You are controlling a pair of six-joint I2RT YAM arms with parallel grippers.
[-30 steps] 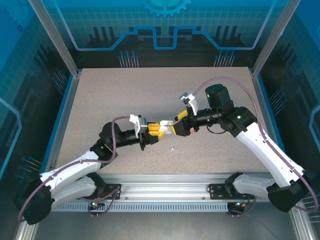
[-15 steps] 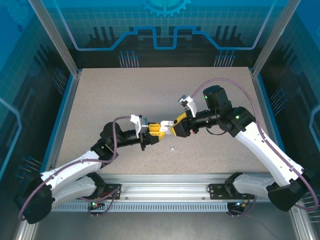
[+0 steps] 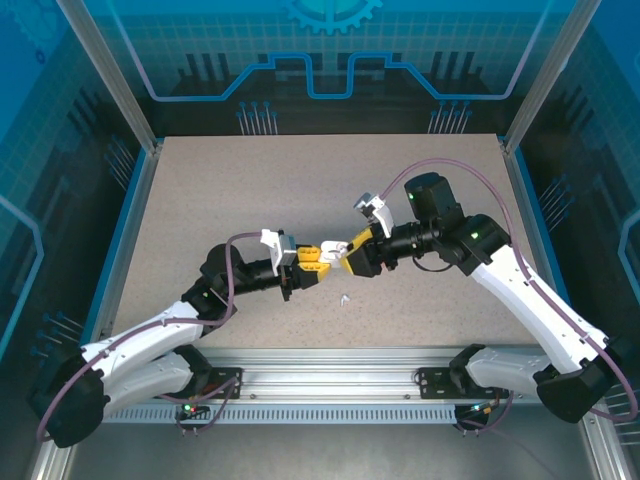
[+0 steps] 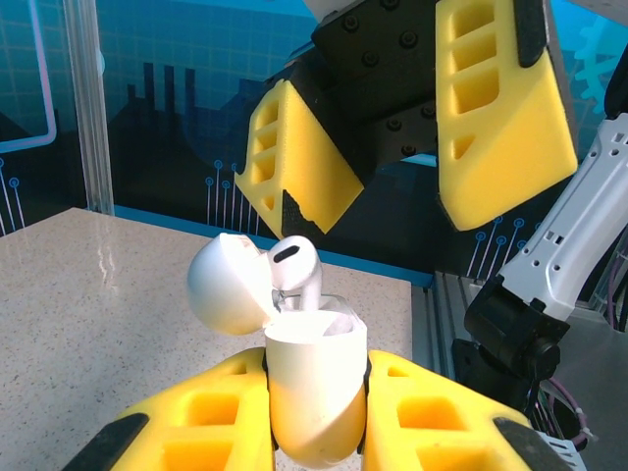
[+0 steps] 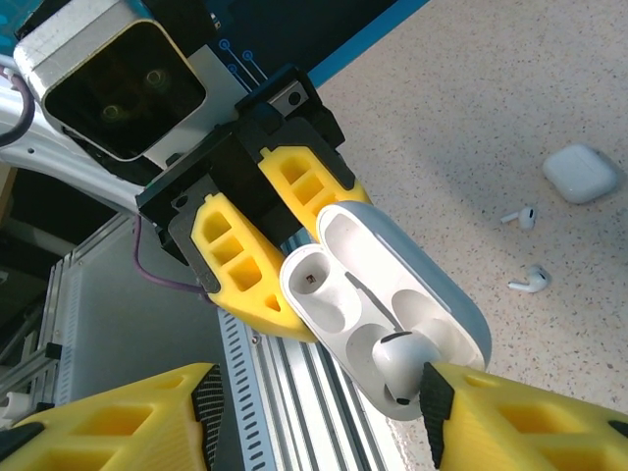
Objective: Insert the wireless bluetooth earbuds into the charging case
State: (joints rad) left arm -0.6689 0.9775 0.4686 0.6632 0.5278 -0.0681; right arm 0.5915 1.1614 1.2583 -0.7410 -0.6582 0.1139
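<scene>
My left gripper is shut on a white charging case, holding it upright above the table with its lid flipped open. One white earbud stands in the far slot, its head still above the rim. The other slot is bare. My right gripper hovers over the case, open. One of its pads touches the earbud; the other finger is well clear. In the top view both grippers meet at mid-table, left and right.
Two loose white earbuds lie on the speckled table, next to a second closed white case. A small white earbud lies near the front edge. Aluminium rails run along the front.
The right gripper's jaws have narrowed and it has edged left, closer onto the case. The left arm and the case have stayed still.
</scene>
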